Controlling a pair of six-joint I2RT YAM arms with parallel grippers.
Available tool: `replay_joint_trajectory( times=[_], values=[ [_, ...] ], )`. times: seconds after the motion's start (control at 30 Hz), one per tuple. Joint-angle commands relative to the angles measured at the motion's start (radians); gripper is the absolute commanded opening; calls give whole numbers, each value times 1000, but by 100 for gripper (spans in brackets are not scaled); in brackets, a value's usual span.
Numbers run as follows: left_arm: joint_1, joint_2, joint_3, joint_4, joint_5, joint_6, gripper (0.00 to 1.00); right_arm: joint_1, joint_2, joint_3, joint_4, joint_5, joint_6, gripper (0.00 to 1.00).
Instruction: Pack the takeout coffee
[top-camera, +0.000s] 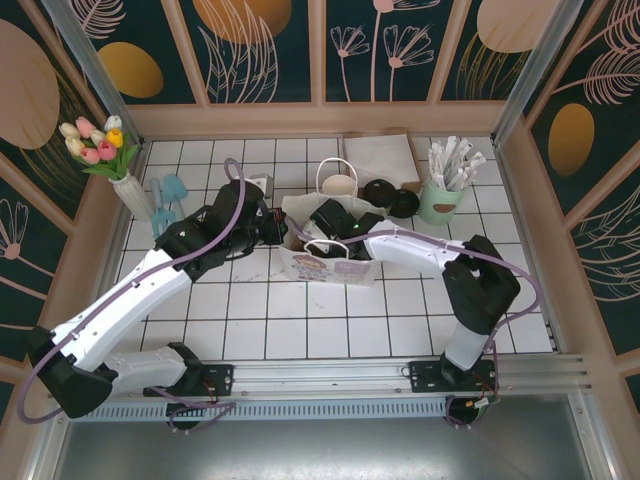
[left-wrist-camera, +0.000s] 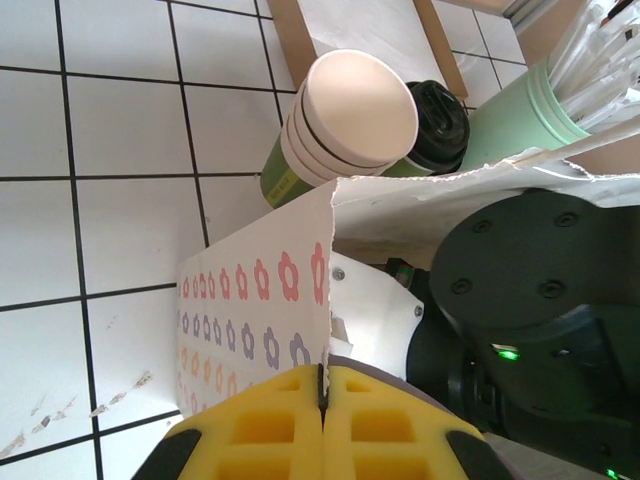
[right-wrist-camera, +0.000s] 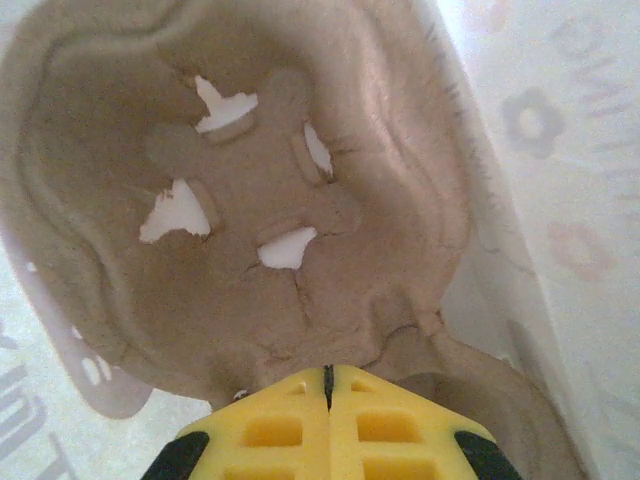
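Left tool (left-wrist-camera: 323, 385): closed tight, with the top edge of the white paper bag (left-wrist-camera: 250, 300) pinched between its yellow fingers. It appears to be holding the mouth open.
Right tool (right-wrist-camera: 328, 375): closed, reaching down inside the bag. Its tips meet the rim of a brown pulp cup carrier (right-wrist-camera: 250, 170), which it seems to be pinching.
Carrier: inside the bag, close against the bag wall. The well facing the camera is empty, with only its cross-cut flaps showing. Whether it sits flat on the bottom cannot be told.
Bag: stands upright on the tiled desk (top-camera: 300, 320) between the two arms, handles up.
Takeout coffee (left-wrist-camera: 440, 120): outside the bag, standing on the desk just behind it with its black lid on. A strip of dark green wall shows under the lid. It sits between the stack of open cups (left-wrist-camera: 345, 115) and the mint cup (left-wrist-camera: 510, 120) of white sticks, and neither tool is touching it.
Second black lid (top-camera: 405, 203): just beside the coffee, on the mint-cup side. What is under it cannot be told.
Done: the bag is open and held, and the carrier is in it.
Left: all of the coffee's own move, by my reading. The right tool has to let go of the carrier and come out of the bag. It then has to take the lidded cup from behind and seat it in a well while the left tool keeps the mouth open.
Progress: early to middle. The packaging is ready but the drink is not yet packed.
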Motion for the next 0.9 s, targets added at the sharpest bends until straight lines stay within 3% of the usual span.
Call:
replay_joint_trajectory(
  times=[0.0,0.33,0.47,0.87],
  values=[
    [-4,7,39,19,19,21,0,2,51,-21,5,23,-32,0],
    [-2,15,38,19,18,36,0,15,9,85,-51,-87,-41,0],
    [-3,14,40,17,14,35,0,34,59,141,-129,-21,-83,0],
    [-3,12,41,8,14,31,0,35,173,74,-63,45,-107,0]
  ],
)
